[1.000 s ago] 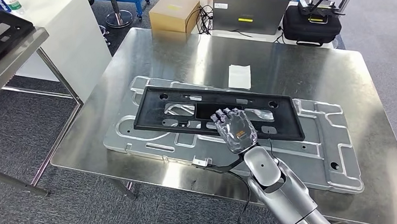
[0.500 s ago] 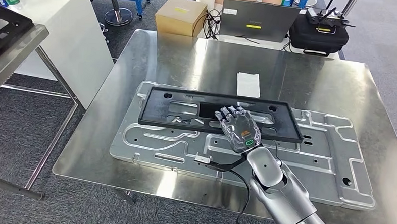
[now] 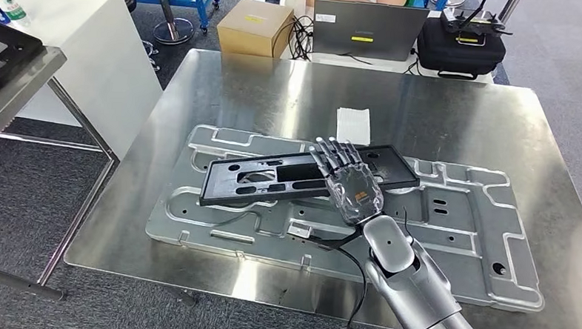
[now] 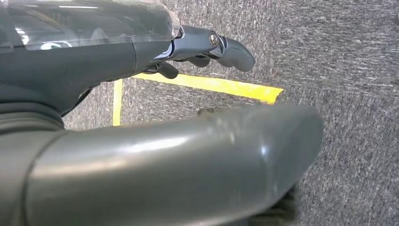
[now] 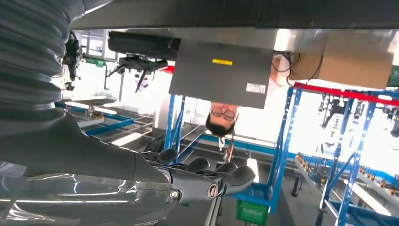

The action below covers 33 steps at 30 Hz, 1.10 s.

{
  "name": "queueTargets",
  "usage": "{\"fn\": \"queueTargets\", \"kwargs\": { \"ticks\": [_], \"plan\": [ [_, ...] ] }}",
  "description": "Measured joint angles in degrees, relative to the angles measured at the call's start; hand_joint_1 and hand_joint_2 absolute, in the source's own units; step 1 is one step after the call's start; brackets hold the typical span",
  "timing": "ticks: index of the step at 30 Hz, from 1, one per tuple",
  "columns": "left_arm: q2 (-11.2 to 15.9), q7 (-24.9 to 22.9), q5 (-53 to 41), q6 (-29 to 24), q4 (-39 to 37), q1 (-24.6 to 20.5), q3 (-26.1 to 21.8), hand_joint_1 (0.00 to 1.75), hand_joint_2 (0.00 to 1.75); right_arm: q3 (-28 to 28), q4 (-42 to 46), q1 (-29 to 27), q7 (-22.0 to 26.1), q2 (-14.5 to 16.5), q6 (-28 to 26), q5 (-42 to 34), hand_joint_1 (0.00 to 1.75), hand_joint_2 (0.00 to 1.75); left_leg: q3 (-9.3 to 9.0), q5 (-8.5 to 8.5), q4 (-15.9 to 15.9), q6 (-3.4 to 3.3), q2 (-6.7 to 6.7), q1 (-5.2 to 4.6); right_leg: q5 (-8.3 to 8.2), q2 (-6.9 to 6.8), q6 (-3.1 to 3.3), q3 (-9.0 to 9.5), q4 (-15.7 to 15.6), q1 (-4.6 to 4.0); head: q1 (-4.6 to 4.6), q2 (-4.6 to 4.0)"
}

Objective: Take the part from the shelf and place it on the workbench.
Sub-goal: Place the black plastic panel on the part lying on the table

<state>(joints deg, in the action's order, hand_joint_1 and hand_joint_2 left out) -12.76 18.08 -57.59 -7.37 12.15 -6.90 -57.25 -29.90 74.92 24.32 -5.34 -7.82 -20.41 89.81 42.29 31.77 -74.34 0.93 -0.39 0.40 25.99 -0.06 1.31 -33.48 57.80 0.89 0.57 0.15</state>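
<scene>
Although the black part [image 3: 302, 177] already lies on the workbench [image 3: 453, 112], atop the grey metal plate [image 3: 463, 231], it sits skewed, its end toward nine o'clock sagging nearer the robot. The right hand [image 3: 350, 183] hovers flat above the part's three o'clock half, fingers straight and spread, gripping nothing. The left hand [image 4: 207, 47] hangs over carpet, fingers open and extended, empty. I judge placing nearly finished; the next move calls for lifting the right hand clear without dragging the part.
</scene>
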Motion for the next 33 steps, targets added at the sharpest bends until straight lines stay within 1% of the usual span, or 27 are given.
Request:
{"fn": "queueTargets", "kwargs": {
  "ticks": [1,2,3,5,6,9,10,11,12,14,15,16,17,18,20,21,22,23,24,25,26,27,29,30,31,32,33],
  "plan": [
    [0.0,0.0,0.03,0.02,0.0,0.05,-0.01,0.0,0.0,0.09,-0.12,-0.15,0.06,0.02,-0.11,-0.04,0.0,1.75,-0.02,-0.64,0.02,0.05,0.01,0.09,0.09,0.02,-0.03,0.09,0.05,-0.01,0.0,0.0],
    [0.0,0.0,0.04,0.02,0.0,0.09,-0.02,0.0,0.0,0.17,-0.19,-0.27,0.1,0.05,-0.24,-0.07,0.0,1.75,-1.26,-2.32,2.49,0.01,0.03,0.16,0.23,0.07,-0.13,0.24,0.11,0.0,-0.01,0.0],
    [0.0,0.01,0.07,0.03,0.0,0.1,-0.03,0.0,0.0,0.27,-0.22,-0.35,0.11,0.09,-0.38,-0.08,0.0,1.75,-3.36,-4.43,6.66,-0.1,0.05,0.21,0.41,0.13,-0.27,0.42,0.21,0.01,-0.02,0.0],
    [0.0,0.07,0.2,0.16,0.0,0.02,-0.04,0.0,0.0,0.51,-0.24,-0.39,0.11,0.14,-0.64,-0.11,0.0,1.75,-7.0,-6.82,13.71,-0.49,0.03,0.07,0.76,0.22,-0.75,0.57,0.44,-0.14,-0.02,0.0],
    [-0.01,0.12,0.32,0.32,0.0,-0.02,-0.05,0.0,0.0,0.62,-0.24,-0.42,0.12,0.15,-0.74,-0.12,0.0,1.75,-7.79,-7.1,15.31,-0.71,0.01,-0.02,0.83,0.25,-1.04,0.56,0.52,-0.2,-0.01,0.0],
    [-0.03,0.25,0.95,1.34,0.0,0.04,-0.13,0.0,0.0,1.02,-0.24,-0.71,0.3,0.15,-0.86,-0.13,0.0,1.75,-7.89,-7.43,15.86,-1.59,0.0,-0.14,0.8,0.27,-1.97,0.54,0.57,-0.13,-0.01,0.0],
    [-0.04,0.32,1.17,1.82,0.0,0.05,-0.17,0.0,0.0,1.25,-0.22,-0.86,0.43,0.15,-0.91,-0.13,0.0,1.75,-7.91,-7.7,16.14,-1.99,0.04,-0.08,1.47,0.25,-2.22,0.35,1.12,-0.08,0.03,0.0],
    [-0.07,0.43,1.36,2.29,0.0,0.03,-0.21,0.0,0.0,1.51,-0.2,-1.03,0.57,0.15,-0.98,-0.13,0.0,1.75,-7.88,-7.96,16.44,-2.37,0.09,0.01,2.83,0.23,-2.44,-0.22,2.6,-0.04,0.09,0.0],
    [-0.09,0.54,1.49,2.71,0.0,-0.01,-0.26,0.0,0.0,1.77,-0.19,-1.25,0.69,0.15,-1.07,-0.13,0.0,1.75,-7.79,-8.17,16.62,-2.67,0.15,0.07,4.81,0.21,-2.63,-1.27,5.26,0.01,0.14,0.0],
    [-0.13,0.65,1.68,3.18,0.0,-0.01,-0.37,0.0,0.0,2.24,-0.19,-1.94,0.93,0.15,-1.29,-0.13,0.0,1.75,-7.39,-8.38,16.62,-2.97,0.19,-0.04,8.78,0.2,-2.91,-4.23,12.6,-0.01,0.18,0.0],
    [-0.15,0.66,1.74,3.39,0.0,0.02,-0.42,0.0,0.0,2.44,-0.19,-2.4,1.06,0.15,-1.42,-0.13,0.0,1.75,-7.16,-8.48,16.55,-3.04,0.19,-0.1,9.68,0.2,-3.0,-5.23,15.3,0.0,0.17,0.0],
    [-0.16,0.66,1.81,3.66,0.0,0.06,-0.46,0.0,0.0,2.62,-0.18,-2.85,1.19,0.15,-1.55,-0.14,0.0,1.75,-6.93,-8.58,16.43,-3.06,0.19,-0.14,9.46,0.19,-3.02,-5.33,16.12,0.0,0.17,0.0],
    [-0.18,0.66,1.86,3.91,0.0,0.08,-0.5,0.0,0.0,2.78,-0.16,-3.2,1.27,0.15,-1.67,-0.14,0.0,1.75,-6.7,-8.66,16.28,-3.05,0.17,-0.15,8.29,0.18,-2.97,-4.4,14.83,0.01,0.17,0.0],
    [-0.19,0.66,1.92,4.1,0.0,0.09,-0.54,0.0,0.0,2.97,-0.09,-3.39,1.32,0.15,-1.75,-0.16,0.0,1.75,-6.49,-8.75,16.09,-2.98,0.13,-0.15,6.45,0.17,-2.83,-2.36,11.39,0.01,0.19,0.0],
    [-0.25,0.68,1.96,4.38,0.0,0.05,-0.58,0.0,0.0,3.42,0.23,-3.51,1.41,0.16,-1.86,-0.28,0.0,1.75,-6.12,-9.02,15.8,-2.6,0.06,-0.24,3.88,0.18,-2.39,1.82,3.8,-0.19,0.15,0.0],
    [-0.28,0.72,1.97,4.51,0.0,0.03,-0.59,0.0,0.0,3.63,0.45,-3.56,1.51,0.16,-1.9,-0.39,0.0,1.75,-6.01,-9.24,15.75,-2.27,0.03,-0.29,3.17,0.21,-2.14,3.04,1.39,-0.35,0.15,0.0],
    [-0.31,0.75,1.97,4.65,0.0,0.0,-0.6,0.0,0.0,3.8,0.62,-3.6,1.62,0.17,-1.92,-0.53,0.0,1.75,-5.91,-9.5,15.76,-1.9,0.02,-0.32,3.03,0.24,-1.9,3.31,0.51,-0.54,0.13,0.0],
    [-0.33,0.79,1.97,4.74,0.0,-0.01,-0.63,0.0,0.0,3.92,0.73,-3.68,1.72,0.17,-1.93,-0.67,0.0,1.75,-5.87,-9.81,15.88,-1.51,0.0,-0.32,2.62,0.27,-1.63,3.1,0.52,-0.68,0.11,0.0],
    [-0.33,0.82,1.97,4.83,0.0,-0.01,-0.67,0.0,0.0,4.04,0.8,-3.73,1.81,0.17,-1.95,-0.79,0.0,1.75,-5.76,-9.97,15.89,-1.14,-0.01,-0.33,2.31,0.21,-1.25,2.91,0.25,-0.53,0.16,0.0],
    [-0.33,0.86,1.97,4.9,0.0,-0.01,-0.74,0.0,0.0,4.13,0.85,-3.75,1.87,0.17,-1.93,-0.88,0.0,1.75,-5.44,-9.47,15.52,-0.82,-0.01,-0.31,1.9,0.13,-0.82,2.6,0.04,-0.39,0.14,0.0],
    [-0.33,0.91,1.97,4.93,0.0,-0.01,-0.82,0.0,0.0,4.2,0.93,-3.78,1.96,0.19,-1.92,-0.96,0.0,1.75,-4.85,-7.98,14.24,-0.52,0.01,-0.28,1.34,0.03,-0.34,2.17,-0.15,-0.21,0.07,0.0],
    [-0.33,0.98,1.97,4.96,0.0,-0.02,-0.9,0.0,0.0,4.27,1.0,-3.8,2.06,0.22,-1.9,-1.03,0.0,1.75,-3.97,-5.63,11.81,-0.27,0.03,-0.22,0.75,-0.06,0.03,1.62,-0.3,-0.05,-0.03,0.0],
    [-0.33,1.13,1.98,4.97,0.0,-0.06,-1.03,0.0,0.0,4.33,1.12,-3.88,2.31,0.28,-1.86,-1.13,0.0,1.75,-1.85,-0.25,4.53,0.15,0.07,-0.04,-0.25,-0.11,0.35,0.29,-0.24,-0.14,-0.24,0.0],
    [-0.33,1.19,2.01,5.01,0.0,-0.08,-1.09,0.0,0.0,4.36,1.13,-3.93,2.42,0.28,-1.84,-1.16,0.0,1.75,-1.29,1.2,1.38,0.31,0.07,0.02,-0.74,-0.14,0.32,-0.39,-0.18,-0.19,-0.26,0.0],
    [-0.33,1.24,2.05,5.05,0.0,-0.09,-1.15,0.0,0.0,4.38,1.13,-3.97,2.5,0.28,-1.82,-1.19,0.0,1.75,-1.48,1.48,-0.29,0.4,0.07,0.04,-1.22,-0.17,0.26,-1.08,-0.09,-0.22,-0.26,0.0],
    [-0.33,1.27,2.09,5.1,0.0,-0.1,-1.23,0.0,0.0,4.42,1.13,-3.98,2.52,0.28,-1.81,-1.21,0.0,1.75,-2.8,0.57,0.28,0.39,0.07,0.06,-1.69,-0.2,0.17,-1.77,0.04,-0.23,-0.26,0.0],
    [-0.33,1.3,2.13,5.13,0.0,-0.13,-1.29,0.0,0.0,4.46,1.13,-3.97,2.54,0.28,-1.8,-1.24,0.0,1.75,-5.14,-0.93,2.9,0.27,0.07,0.06,-2.12,-0.21,0.04,-2.43,0.2,-0.23,-0.27,0.0]
  ]
}}
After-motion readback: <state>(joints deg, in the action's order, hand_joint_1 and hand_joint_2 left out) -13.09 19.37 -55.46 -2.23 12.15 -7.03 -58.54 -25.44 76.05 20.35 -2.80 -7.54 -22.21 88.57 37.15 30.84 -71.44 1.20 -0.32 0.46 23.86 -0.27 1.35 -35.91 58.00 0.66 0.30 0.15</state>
